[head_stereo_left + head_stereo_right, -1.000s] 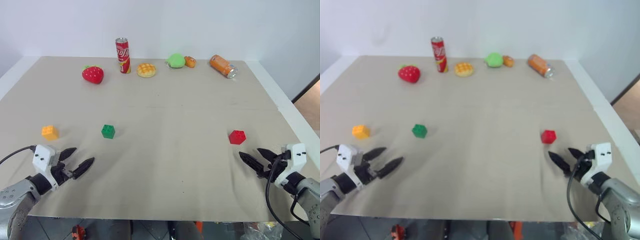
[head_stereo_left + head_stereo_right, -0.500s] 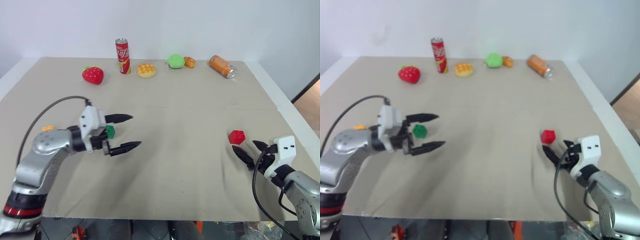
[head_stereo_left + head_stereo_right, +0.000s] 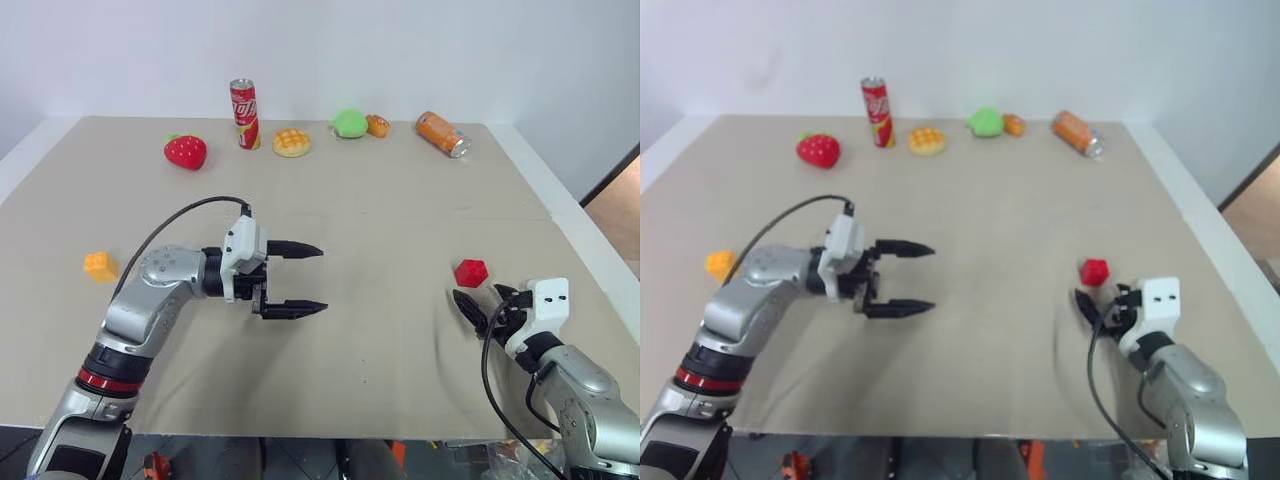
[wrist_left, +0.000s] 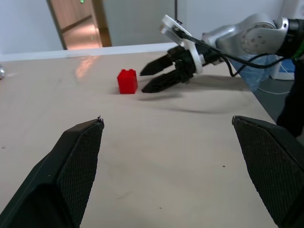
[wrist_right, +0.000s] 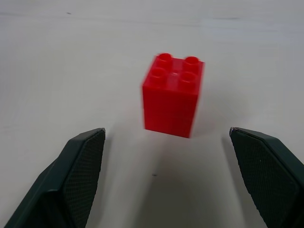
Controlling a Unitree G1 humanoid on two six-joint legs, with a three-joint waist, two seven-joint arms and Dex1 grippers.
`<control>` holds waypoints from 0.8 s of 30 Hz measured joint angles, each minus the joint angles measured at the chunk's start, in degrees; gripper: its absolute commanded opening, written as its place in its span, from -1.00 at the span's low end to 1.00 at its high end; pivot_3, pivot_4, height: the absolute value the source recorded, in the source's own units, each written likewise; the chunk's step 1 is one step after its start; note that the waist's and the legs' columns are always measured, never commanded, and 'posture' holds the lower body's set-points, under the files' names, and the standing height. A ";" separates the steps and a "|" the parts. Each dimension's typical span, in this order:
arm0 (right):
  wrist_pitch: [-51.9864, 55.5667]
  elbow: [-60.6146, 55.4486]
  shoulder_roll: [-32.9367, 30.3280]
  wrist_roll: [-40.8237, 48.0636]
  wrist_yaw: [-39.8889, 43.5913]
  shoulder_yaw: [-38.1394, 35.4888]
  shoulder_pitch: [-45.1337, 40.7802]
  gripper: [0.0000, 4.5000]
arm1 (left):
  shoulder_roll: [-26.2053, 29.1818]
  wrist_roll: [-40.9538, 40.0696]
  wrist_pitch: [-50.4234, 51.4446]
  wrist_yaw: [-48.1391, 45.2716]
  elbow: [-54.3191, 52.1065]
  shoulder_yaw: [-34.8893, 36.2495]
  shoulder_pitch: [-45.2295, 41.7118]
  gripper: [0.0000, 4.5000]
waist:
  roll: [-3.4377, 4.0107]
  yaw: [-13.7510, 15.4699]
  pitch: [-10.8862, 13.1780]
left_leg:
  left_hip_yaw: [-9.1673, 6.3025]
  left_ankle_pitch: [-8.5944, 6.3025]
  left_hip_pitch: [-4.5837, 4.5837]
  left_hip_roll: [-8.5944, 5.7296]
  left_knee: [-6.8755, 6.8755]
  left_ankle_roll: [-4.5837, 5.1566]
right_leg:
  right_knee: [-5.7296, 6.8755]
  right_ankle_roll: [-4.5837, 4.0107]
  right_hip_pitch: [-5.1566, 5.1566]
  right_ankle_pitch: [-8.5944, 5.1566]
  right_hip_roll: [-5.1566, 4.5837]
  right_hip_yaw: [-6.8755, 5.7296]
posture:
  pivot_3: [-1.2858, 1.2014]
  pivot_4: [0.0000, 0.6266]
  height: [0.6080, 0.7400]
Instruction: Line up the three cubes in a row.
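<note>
Tabletop: red cube (image 5: 173, 95) before parted fingers (image 5: 80, 156)

The green cube is hidden behind the left arm (image 3: 170, 285). The small orange thing (image 3: 379, 124) beside the round green toy (image 3: 350, 122) is too small to identify.

A wide beige surface (image 3: 400, 210) is set against a plain white wall (image 3: 400, 50). A strip of wooden floor (image 3: 622, 205) is seen at the right.
</note>
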 measured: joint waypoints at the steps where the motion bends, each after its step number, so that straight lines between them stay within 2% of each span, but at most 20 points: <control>1: -0.11 0.06 0.10 0.02 -0.06 -0.03 -0.04 0.93 | -0.06 -0.01 0.00 -0.15 0.00 0.00 0.00 1.00 | 0.00 -0.01 0.00 | 0.00 0.00 0.01 0.00 -0.02 0.00 | 0.00 0.01 -0.01 -0.01 0.02 0.03 | 0.03 -0.52 1.00; 20: -3.14 8.65 2.12 -2.04 -0.12 1.45 -7.18 0.93 | -1.22 0.00 -0.06 1.64 -0.32 0.32 1.39 1.00 | 0.01 -0.04 0.00 | 0.00 0.01 0.05 0.08 0.00 0.02 | 0.03 -0.02 0.00 0.02 0.33 0.38 | 0.03 -0.52 1.00; 24: -4.09 9.53 2.19 -2.70 0.10 2.53 -8.53 0.41 | -1.21 -0.05 0.16 3.40 -1.64 0.69 2.53 1.00 | 0.00 -0.03 0.00 | 0.00 0.01 0.05 0.08 0.00 0.02 | 0.04 -0.02 0.00 0.02 0.34 0.39 | 0.03 -0.52 1.00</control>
